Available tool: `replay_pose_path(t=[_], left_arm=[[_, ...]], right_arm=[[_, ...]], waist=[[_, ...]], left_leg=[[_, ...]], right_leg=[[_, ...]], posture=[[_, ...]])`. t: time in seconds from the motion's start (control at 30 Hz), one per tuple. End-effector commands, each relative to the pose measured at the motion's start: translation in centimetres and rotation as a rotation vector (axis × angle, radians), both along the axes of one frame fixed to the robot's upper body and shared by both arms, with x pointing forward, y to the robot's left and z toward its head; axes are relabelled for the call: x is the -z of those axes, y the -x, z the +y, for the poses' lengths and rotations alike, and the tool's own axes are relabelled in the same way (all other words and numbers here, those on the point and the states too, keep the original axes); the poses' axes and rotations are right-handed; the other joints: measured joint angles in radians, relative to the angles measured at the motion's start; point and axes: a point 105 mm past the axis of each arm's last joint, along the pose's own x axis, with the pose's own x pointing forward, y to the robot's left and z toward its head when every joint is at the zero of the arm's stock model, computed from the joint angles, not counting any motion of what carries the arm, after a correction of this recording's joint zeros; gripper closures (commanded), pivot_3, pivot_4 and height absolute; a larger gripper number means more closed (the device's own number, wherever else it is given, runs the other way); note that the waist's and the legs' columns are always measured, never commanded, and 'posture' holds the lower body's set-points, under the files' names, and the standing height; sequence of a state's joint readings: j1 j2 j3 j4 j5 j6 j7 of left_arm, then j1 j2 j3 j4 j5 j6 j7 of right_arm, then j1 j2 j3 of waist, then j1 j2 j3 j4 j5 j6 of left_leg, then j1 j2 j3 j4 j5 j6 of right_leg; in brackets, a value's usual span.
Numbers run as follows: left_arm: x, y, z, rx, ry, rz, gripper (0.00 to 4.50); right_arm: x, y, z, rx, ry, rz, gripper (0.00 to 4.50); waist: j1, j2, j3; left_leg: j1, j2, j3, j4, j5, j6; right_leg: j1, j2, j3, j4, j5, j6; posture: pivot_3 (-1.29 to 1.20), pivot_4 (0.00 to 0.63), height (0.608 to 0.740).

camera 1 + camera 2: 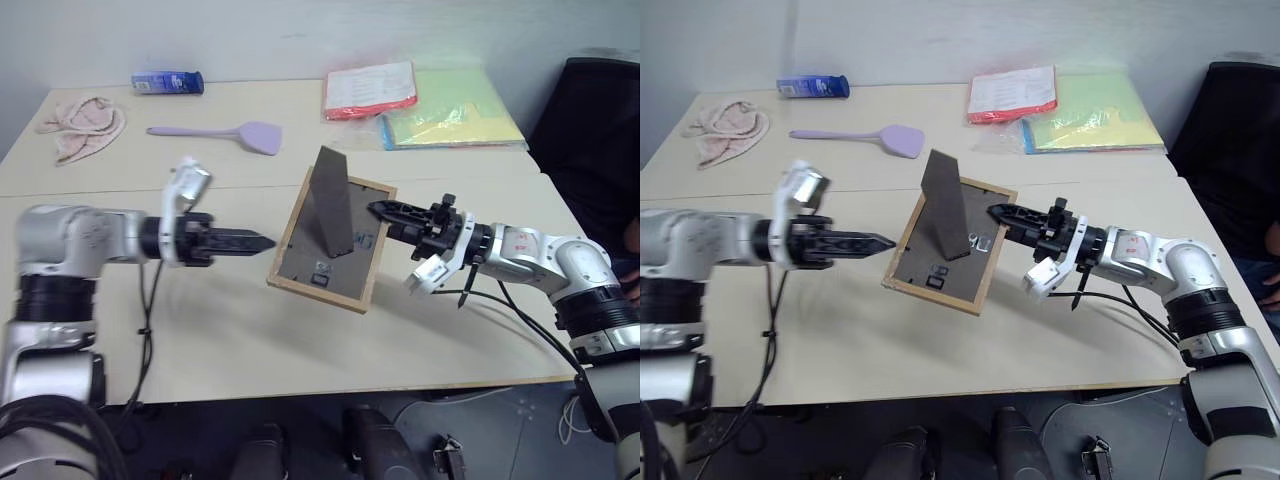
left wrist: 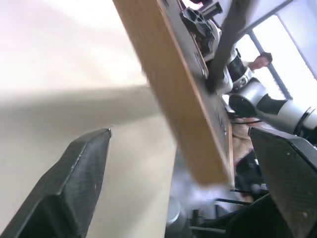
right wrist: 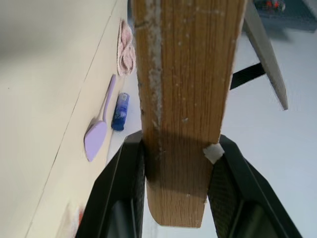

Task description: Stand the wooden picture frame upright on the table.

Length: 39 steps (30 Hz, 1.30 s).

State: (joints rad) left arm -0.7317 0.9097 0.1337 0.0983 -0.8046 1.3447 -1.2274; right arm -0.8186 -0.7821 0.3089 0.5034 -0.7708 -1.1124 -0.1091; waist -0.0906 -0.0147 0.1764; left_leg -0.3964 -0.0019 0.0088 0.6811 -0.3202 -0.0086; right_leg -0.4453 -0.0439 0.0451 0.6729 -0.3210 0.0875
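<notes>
**Soft, even room light; wrist views blurring up close**

Diffuse overhead light is washing evenly over the table (image 1: 300, 330), leaving only faint, soft-edged shadows under the wooden picture frame (image 1: 330, 245) and the arms. No hard glare is showing on the tabletop. The far wall is reading as a dull, flat grey. In the left wrist view, the frame's near edge is smearing out of focus and a bright window behind is blowing out to white. In the right wrist view, the wood grain is staying fairly sharp while the purple spatula (image 3: 99, 131) is softening.
</notes>
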Motion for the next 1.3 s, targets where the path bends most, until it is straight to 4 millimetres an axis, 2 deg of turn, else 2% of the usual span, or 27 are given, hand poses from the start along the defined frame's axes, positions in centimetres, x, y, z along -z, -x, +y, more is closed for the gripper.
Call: replay_pose_path(t=[0.03,0.1,0.13,0.2,0.3,0.47,0.6,0.7,0.83,0.93,1.07,1.17,1.23,1.3], left_arm=[[-2.7,3.6,0.8,0.063,-0.044,-0.246,0.00],[-2.3,4.4,0.8,0.045,-0.111,-0.341,0.00],[-1.9,3.8,0.7,-0.008,-0.144,-0.421,0.00],[-1.5,3.1,0.6,-0.091,-0.160,-0.543,0.00],[-0.7,3.1,0.2,-0.114,-0.154,-0.623,0.00],[-0.3,3.2,-0.6,-0.114,-0.129,-0.653,0.00],[-0.7,3.2,-0.7,-0.109,-0.085,-0.637,0.00],[-1.0,3.1,-0.3,-0.111,-0.081,-0.624,0.00],[-1.1,2.9,-0.1,-0.115,-0.096,-0.626,0.00],[-1.0,2.8,0.0,-0.105,-0.107,-0.618,0.00],[-1.0,2.5,0.0,-0.099,-0.110,-0.609,0.00],[-0.7,2.3,0.0,-0.085,-0.115,-0.595,0.00],[-0.4,2.3,0.0,-0.075,-0.124,-0.594,0.00],[-0.1,2.1,0.2,-0.075,-0.146,-0.604,0.00]], right_arm=[[0.0,-0.7,0.5,0.007,-0.213,0.409,3.26],[1.2,-0.5,1.1,-0.049,-0.339,0.797,3.26],[1.5,0.0,1.9,-0.109,-0.401,0.995,3.26],[1.7,1.0,3.2,-0.208,-0.478,1.293,3.26],[1.9,2.2,4.7,-0.307,-0.541,1.599,3.26],[5.0,1.8,5.7,-0.253,-0.557,1.750,3.26],[7.3,2.0,5.9,-0.235,-0.536,1.867,3.26],[10.1,1.1,5.5,-0.128,-0.530,1.899,3.26],[11.3,1.1,5.2,-0.121,-0.535,1.933,3.26],[12.0,2.0,4.9,-0.118,-0.513,1.990,2.31],[12.0,2.5,4.1,-0.092,-0.512,1.969,0.95],[10.8,2.8,1.3,-0.026,-0.568,1.932,0.06],[9.6,4.1,-1.0,0.020,-0.523,1.869,0.02],[7.4,6.1,-3.5,0.053,-0.423,1.766,0.02]], waist=[[0.000,0.000,0.000],[0.003,-0.001,0.000],[0.006,-0.001,0.001],[0.020,0.001,0.001],[0.041,0.001,0.001],[0.066,0.000,0.000],[0.066,0.000,0.000],[0.061,0.000,0.000],[0.057,0.000,0.000],[0.060,0.000,0.000],[0.062,0.000,0.000],[0.066,0.000,0.000],[0.074,0.000,0.000],[0.083,0.001,0.001]], left_leg=[[0.001,0.000,0.000,0.000,0.000,0.000],[0.005,0.002,-0.001,-0.001,0.000,0.001],[0.010,0.005,-0.003,0.000,-0.002,0.003],[0.011,0.004,-0.006,0.001,-0.004,0.004],[0.010,0.003,-0.009,0.003,-0.005,0.006],[0.009,0.002,-0.010,0.002,-0.006,0.005],[0.008,0.000,-0.010,0.002,-0.005,0.005],[0.008,0.001,-0.009,0.002,-0.005,0.005],[0.009,0.001,-0.009,0.001,-0.005,0.005],[0.009,0.001,-0.009,0.001,-0.006,0.005],[0.009,0.001,-0.009,0.001,-0.005,0.004],[0.009,0.001,-0.009,0.001,-0.005,0.005],[0.008,0.000,-0.010,0.001,-0.005,0.005],[0.007,-0.001,-0.010,0.001,-0.006,0.005]], right_leg=[[0.002,0.000,0.000,0.000,0.000,0.000],[0.007,0.000,0.000,-0.003,0.000,0.000],[0.016,0.001,-0.002,-0.007,-0.001,-0.001],[0.019,-0.001,-0.006,-0.008,0.000,-0.001],[0.020,-0.002,-0.008,-0.008,0.000,-0.001],[0.018,-0.003,-0.009,-0.011,0.000,-0.001],[0.018,-0.004,-0.009,-0.011,0.000,-0.001],[0.018,-0.004,-0.009,-0.010,0.000,-0.001],[0.017,-0.003,-0.009,-0.010,0.000,-0.001],[0.018,-0.003,-0.009,-0.010,0.000,-0.001],[0.018,-0.003,-0.009,-0.010,0.000,-0.001],[0.018,-0.003,-0.009,-0.011,0.000,-0.001],[0.018,-0.005,-0.010,-0.011,0.000,-0.001],[0.018,-0.005,-0.010,-0.013,0.000,-0.001]], posture=[[0.00,0.150,0.740],[0.00,0.150,0.740],[0.00,0.150,0.740],[0.00,0.150,0.740],[0.00,0.150,0.740],[0.00,0.150,0.740],[0.00,0.150,0.740],[0.00,0.150,0.740],[0.00,0.150,0.740],[0.00,0.150,0.740],[0.00,0.150,0.740],[0.00,0.150,0.740],[0.00,0.150,0.740],[0.00,0.150,0.740]])
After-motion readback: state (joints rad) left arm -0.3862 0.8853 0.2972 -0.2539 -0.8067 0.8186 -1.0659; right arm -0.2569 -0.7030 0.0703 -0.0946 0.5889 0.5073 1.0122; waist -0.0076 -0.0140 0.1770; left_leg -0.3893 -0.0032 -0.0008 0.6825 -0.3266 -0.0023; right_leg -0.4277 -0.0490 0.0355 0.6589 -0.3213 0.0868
